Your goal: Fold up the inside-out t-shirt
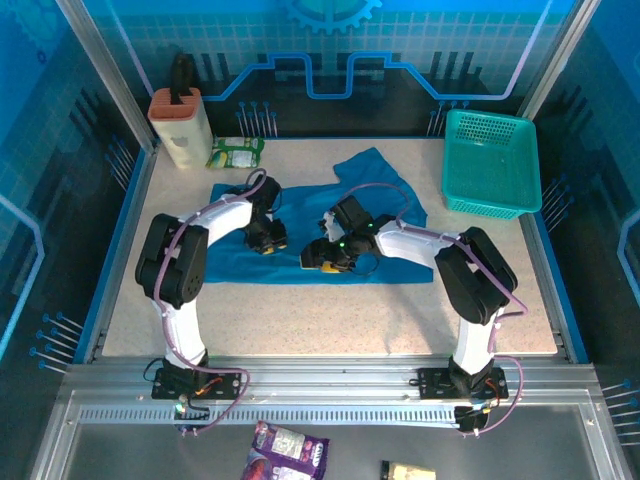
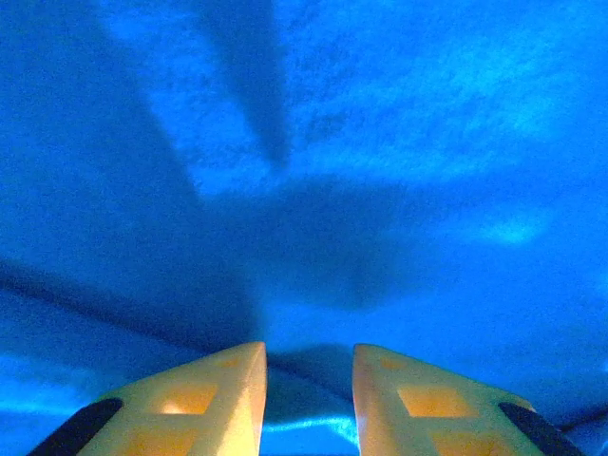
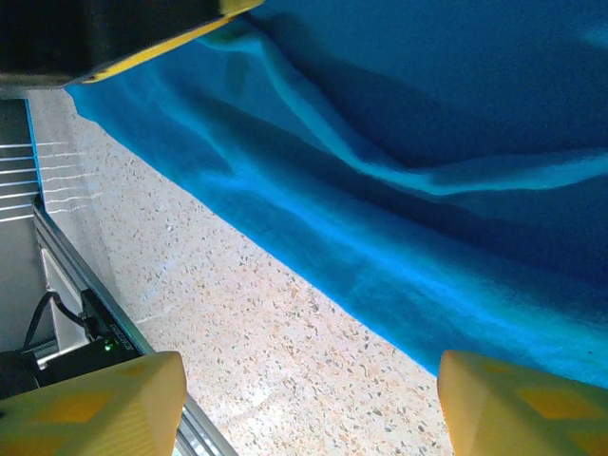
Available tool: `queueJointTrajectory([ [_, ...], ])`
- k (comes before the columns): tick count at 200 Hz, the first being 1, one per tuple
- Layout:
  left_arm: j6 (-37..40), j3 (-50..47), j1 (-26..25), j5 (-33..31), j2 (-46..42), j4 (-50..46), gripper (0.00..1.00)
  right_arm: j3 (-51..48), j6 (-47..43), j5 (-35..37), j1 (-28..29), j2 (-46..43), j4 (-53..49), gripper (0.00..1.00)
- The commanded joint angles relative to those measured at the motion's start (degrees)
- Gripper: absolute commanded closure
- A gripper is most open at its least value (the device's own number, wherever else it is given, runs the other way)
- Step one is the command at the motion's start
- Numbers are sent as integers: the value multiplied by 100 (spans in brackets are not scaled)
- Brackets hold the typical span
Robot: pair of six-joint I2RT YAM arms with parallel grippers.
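Observation:
The blue-teal t-shirt [image 1: 300, 262] lies spread across the middle of the table, with one part bunched toward the back [image 1: 375, 175]. My left gripper [image 1: 268, 240] hovers low over the shirt's left half. In the left wrist view its yellow fingers [image 2: 223, 399] stand a narrow gap apart over the cloth [image 2: 380, 142], and a bright ridge of fabric shows between them. My right gripper [image 1: 322, 260] is at the shirt's near hem. Its fingers [image 3: 95, 408] are spread wide over bare table beside the hem [image 3: 427, 285], with nothing between them.
A teal mesh basket [image 1: 492, 118] stands at the back right. A beige container with a dark handle [image 1: 180, 125] and a green packet [image 1: 236, 152] sit at the back left. Speckled tabletop [image 1: 350, 320] runs along the front, ending at a metal rail [image 3: 76, 313].

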Motion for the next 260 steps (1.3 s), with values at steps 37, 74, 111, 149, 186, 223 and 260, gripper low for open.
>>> queueJointTrajectory([
  [37, -62, -12, -389, 17, -282, -345, 69, 277, 64, -159, 67, 255, 137, 29],
  [74, -192, -308, -417, -147, -672, -200, 69, 744, 196, -380, 87, 695, 398, 29],
  [111, -270, -612, -412, -149, -934, -201, 79, 1329, 234, -433, 86, 1263, 396, 29],
  [149, -407, -1142, -417, -60, -1146, -27, 82, 1719, 194, -281, -10, 1771, 265, 30],
  [186, -465, -1585, -409, -67, -1169, 110, 83, 1823, 200, -181, -180, 2047, 335, 30],
  [223, -465, -2060, -359, -149, -1021, 197, 85, 1825, 284, -411, -262, 1970, 517, 30],
  [260, -499, -2415, -316, -165, -1232, 236, 85, 1842, 138, -77, -322, 1897, 14, 30],
])
